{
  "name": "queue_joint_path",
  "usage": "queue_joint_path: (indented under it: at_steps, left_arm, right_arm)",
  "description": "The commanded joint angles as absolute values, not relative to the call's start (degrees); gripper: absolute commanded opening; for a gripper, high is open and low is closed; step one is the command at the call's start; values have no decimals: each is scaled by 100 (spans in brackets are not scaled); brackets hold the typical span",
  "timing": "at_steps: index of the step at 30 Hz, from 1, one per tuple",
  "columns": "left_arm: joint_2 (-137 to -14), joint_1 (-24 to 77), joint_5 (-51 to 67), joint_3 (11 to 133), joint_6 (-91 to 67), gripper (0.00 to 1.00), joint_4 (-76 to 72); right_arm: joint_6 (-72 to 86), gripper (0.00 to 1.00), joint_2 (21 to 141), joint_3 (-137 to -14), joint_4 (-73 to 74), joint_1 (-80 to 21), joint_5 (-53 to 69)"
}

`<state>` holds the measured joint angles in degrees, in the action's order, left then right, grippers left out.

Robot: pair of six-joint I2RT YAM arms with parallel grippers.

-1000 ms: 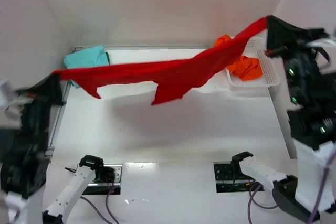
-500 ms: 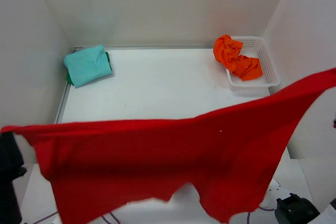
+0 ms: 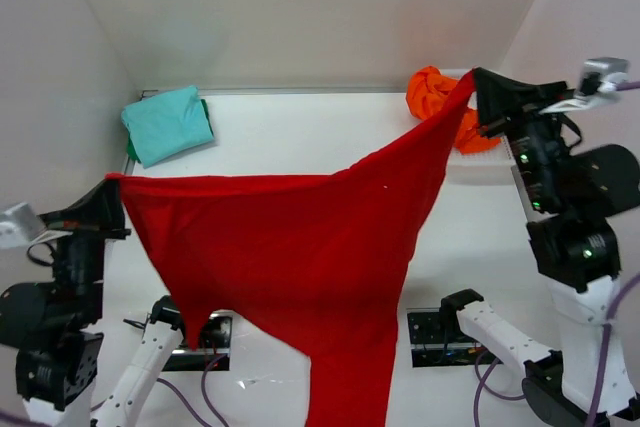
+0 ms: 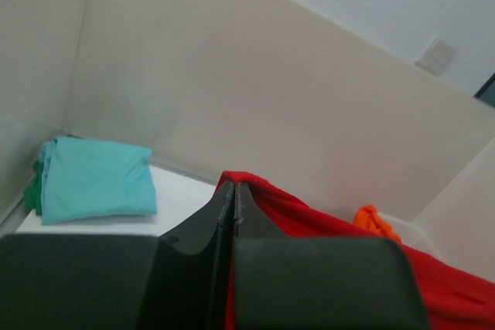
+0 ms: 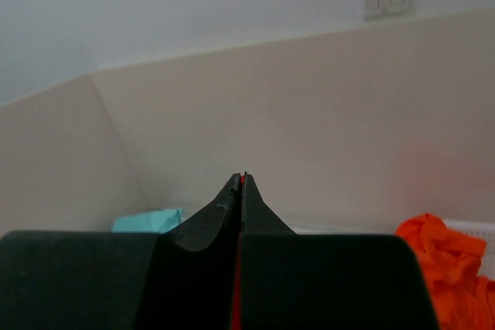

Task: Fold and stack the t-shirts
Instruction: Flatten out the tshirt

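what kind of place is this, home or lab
Likely a robot lab cell, not a home: a white table boxed in by plain panels, a left arm and right arm bolted at its near edge, plus a red t-shirt, teal t-shirt and orange t-shirt.

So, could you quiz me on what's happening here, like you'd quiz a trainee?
1. True or false: the bright red cloth t-shirt is already folded.
2. What colour is the folded cloth shirt at the far left? A) teal B) yellow C) white
3. How many grippers clamp the red t-shirt?
Key: 1 false, it hangs spread out between the left gripper and the right gripper; 2 A; 3 two, both shut on its edge.
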<state>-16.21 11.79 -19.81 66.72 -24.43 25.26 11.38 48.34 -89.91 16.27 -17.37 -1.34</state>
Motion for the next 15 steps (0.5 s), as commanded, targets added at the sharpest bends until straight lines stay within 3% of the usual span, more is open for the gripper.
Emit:
queue_joint_path:
  at_steps: [1, 9, 15]
  left_arm:
    - [-1775, 1187, -1978, 6110, -2505, 0, 2048]
    - [-1828, 1187, -2135, 5222, -2619, 0, 1820]
    - [-2600, 1187, -2425, 5159, -2566, 0, 1486]
  right_arm:
    - [1133, 0, 4835, -8248, 854, -1705, -413]
    - [1572, 0, 4789, -6374, 37, -1705, -589]
    - [1644, 0, 5203, -6161, -290, -1705, -703]
